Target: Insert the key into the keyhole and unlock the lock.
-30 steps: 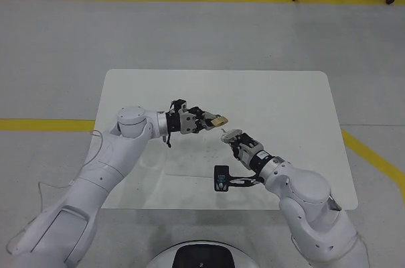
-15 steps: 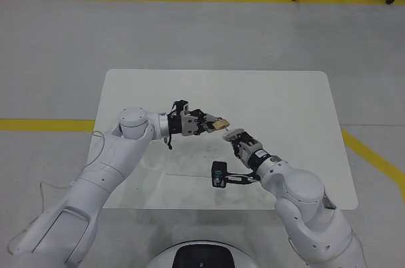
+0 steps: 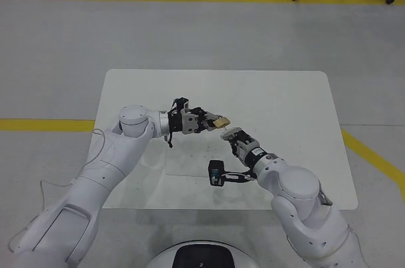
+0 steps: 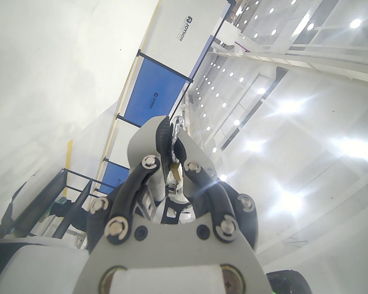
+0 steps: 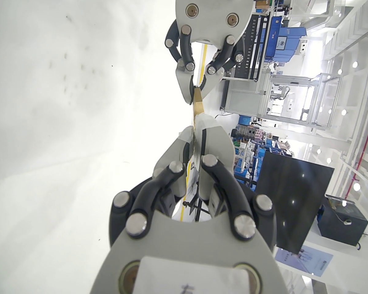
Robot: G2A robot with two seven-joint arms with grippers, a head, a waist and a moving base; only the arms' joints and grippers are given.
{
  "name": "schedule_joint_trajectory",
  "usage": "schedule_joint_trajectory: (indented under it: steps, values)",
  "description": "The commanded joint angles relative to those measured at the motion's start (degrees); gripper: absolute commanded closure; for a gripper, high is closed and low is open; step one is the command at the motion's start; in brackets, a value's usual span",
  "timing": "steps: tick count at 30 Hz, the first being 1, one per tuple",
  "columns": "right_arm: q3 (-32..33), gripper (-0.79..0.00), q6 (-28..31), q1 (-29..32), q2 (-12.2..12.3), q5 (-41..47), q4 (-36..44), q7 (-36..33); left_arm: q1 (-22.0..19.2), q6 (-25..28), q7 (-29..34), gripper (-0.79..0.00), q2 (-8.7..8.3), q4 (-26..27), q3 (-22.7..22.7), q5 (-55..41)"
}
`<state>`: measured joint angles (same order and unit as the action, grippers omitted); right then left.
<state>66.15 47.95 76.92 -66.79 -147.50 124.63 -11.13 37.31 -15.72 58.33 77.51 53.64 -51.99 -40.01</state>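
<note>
The left tool hangs above the middle of the table, its fingers closed tight on the brass lock. It grips the lock by the end nearest its wrist, so the free end juts out past the fingertips toward the other arm. The lock's long axis runs away from the left tool, to the right and a little away from the robot. Just beside that free end is the key, pinched flat in the closed right tool, which comes up at it from the right and from the robot's side. In the right wrist view the brass body and the thin edge of the key lie almost in one straight line between the two tools, fingertips nearly meeting. The key's tip is at the lock's end face, but I cannot tell whether the blade has entered the keyhole or only rests against it. Both lock and key are held in the air, off the table. The right tool looks the one to act: a short push along that shared line, then a twist about it, while the left tool braces the lock against the turn.
</note>
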Motion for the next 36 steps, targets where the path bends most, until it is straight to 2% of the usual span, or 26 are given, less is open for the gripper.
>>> schedule_joint_trajectory:
  steps: [1, 24, 29, 36]
  values:
    - [0.04, 0.000, 0.02, -0.10, -0.01, -0.05, -0.01, -0.31, -0.11, 0.06, -0.01, 0.000, 0.02, -0.07, -0.02, 0.25]
    - [0.04, 0.000, 1.69, -0.72, 0.06, -0.73, 0.16, -1.67, -1.17, -0.49, 1.46, 0.000, 0.50, -0.07, 0.44, 2.20]
    - [0.01, 0.000, 2.26, -1.03, 0.37, -0.95, 0.40, 1.33, -1.26, -0.37, 2.44, 0.000, 0.39, -0.58, 0.15, 2.67]
    - [2.65, 0.000, 1.61, 0.57, 1.44, -2.19, 2.48, 7.33, -2.61, -0.22, 8.09, 0.000, -0.15, -2.91, -0.33, 4.41]
